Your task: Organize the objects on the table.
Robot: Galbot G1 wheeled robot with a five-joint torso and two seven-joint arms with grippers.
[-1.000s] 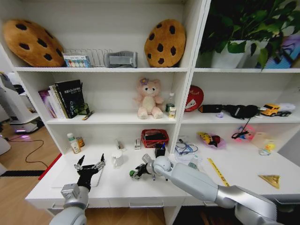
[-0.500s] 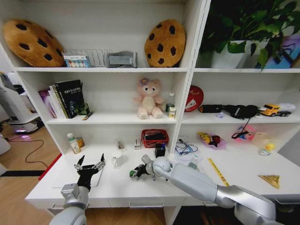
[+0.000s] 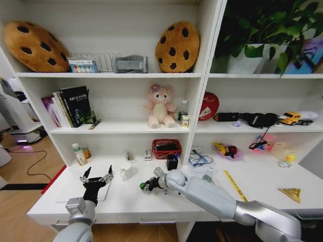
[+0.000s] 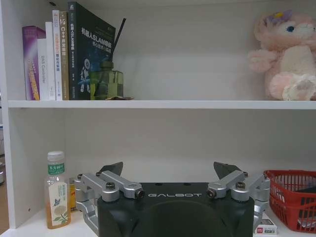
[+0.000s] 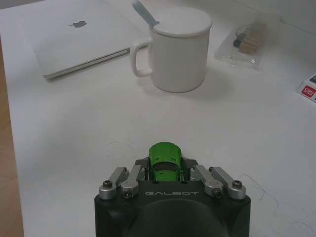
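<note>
The green toy car (image 5: 166,161) sits pinched in the right tool (image 5: 167,173), whose fingers are closed against its sides with the nose poking out in front. In the head view the same car (image 3: 147,186) is low over the white counter (image 3: 131,199), near its front edge and well short of the shelving; whether the wheels touch the surface or ride just above it I cannot tell. Gripping it across the flanks makes sense for such a small, smooth thing: the narrow body fits between the fingers and cannot roll away.

Ahead of the car stands a white mug (image 5: 176,49) with a lid and a spoon handle sticking out. Beyond that a closed silver laptop (image 5: 79,37) lies flat on the counter, and a small clear packet (image 5: 247,42) lies off to the mug's other side. All are well apart from the car.

The right arm (image 3: 217,199) reaches in from the robot's right, stretched long and low across the counter with the wrist angled down.

The left tool (image 3: 95,180) is held up above the laptop's end of the counter, fingers (image 4: 111,170) spread wide and holding nothing. It points at the shelf wall, where a white-capped bottle (image 4: 57,196) stands, and looks idle.
</note>
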